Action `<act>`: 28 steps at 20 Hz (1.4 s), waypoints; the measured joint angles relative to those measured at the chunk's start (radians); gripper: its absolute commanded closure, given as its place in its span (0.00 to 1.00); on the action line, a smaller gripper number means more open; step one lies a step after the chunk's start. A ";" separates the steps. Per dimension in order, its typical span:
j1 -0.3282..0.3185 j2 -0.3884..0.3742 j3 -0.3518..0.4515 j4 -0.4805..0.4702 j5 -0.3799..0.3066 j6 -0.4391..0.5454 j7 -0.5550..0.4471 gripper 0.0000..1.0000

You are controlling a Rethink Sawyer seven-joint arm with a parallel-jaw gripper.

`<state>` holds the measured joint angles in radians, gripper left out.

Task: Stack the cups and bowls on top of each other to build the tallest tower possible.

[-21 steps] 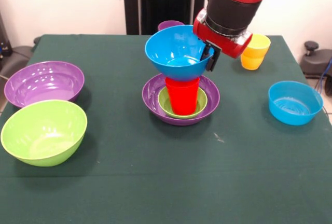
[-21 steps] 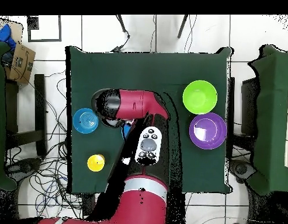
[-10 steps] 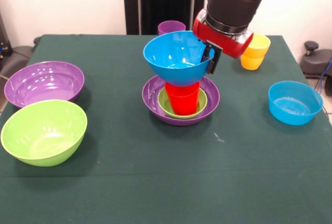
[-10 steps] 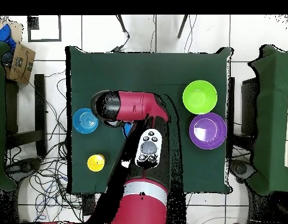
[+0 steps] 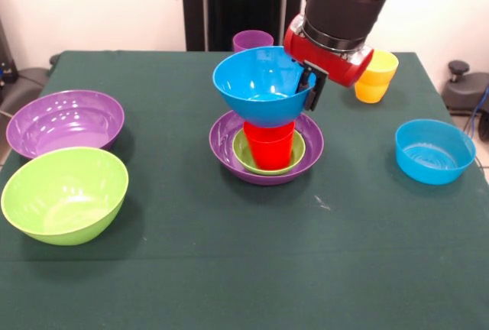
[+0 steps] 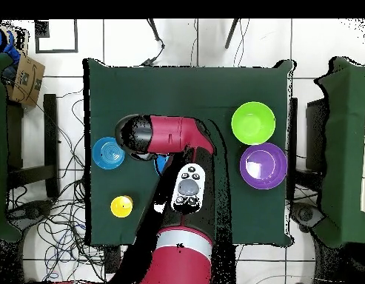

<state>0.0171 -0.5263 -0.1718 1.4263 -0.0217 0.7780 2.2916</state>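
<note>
A large blue bowl (image 5: 263, 85) sits at the mouth of the red cup (image 5: 269, 145). My gripper (image 5: 308, 88) is shut on the bowl's right rim. The red cup stands in a small green bowl (image 5: 243, 153), which lies in a large purple bowl (image 5: 226, 145); together they form the tower at the table's middle. Seen from overhead, the arm (image 6: 174, 137) hides the tower, and only a sliver of the blue bowl (image 6: 162, 164) shows. The purple cup (image 5: 252, 39) stands behind the tower. Two stacked yellow cups (image 5: 376, 76) (image 6: 121, 206) are at the back right.
A small blue bowl (image 5: 434, 151) (image 6: 109, 153) lies right of the tower. At the left, a second large purple bowl (image 5: 65, 121) (image 6: 263, 166) sits behind a lime green bowl (image 5: 65, 194) (image 6: 253, 123). Dark green cloth (image 5: 244, 269) covers the table.
The blue bowl shifted slightly toward the front with my gripper, staying at the red cup's mouth. The other cups and bowls stayed put.
</note>
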 measured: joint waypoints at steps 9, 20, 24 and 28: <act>0.000 0.000 0.000 0.000 0.000 0.000 0.000 1.00; -0.002 0.000 0.000 0.000 0.000 -0.001 0.000 0.00; -0.001 0.000 0.000 0.000 0.000 0.000 0.000 0.00; -0.002 0.000 0.000 0.000 0.000 -0.001 0.000 0.00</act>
<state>0.0155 -0.5261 -0.1716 1.4262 -0.0215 0.7775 2.2916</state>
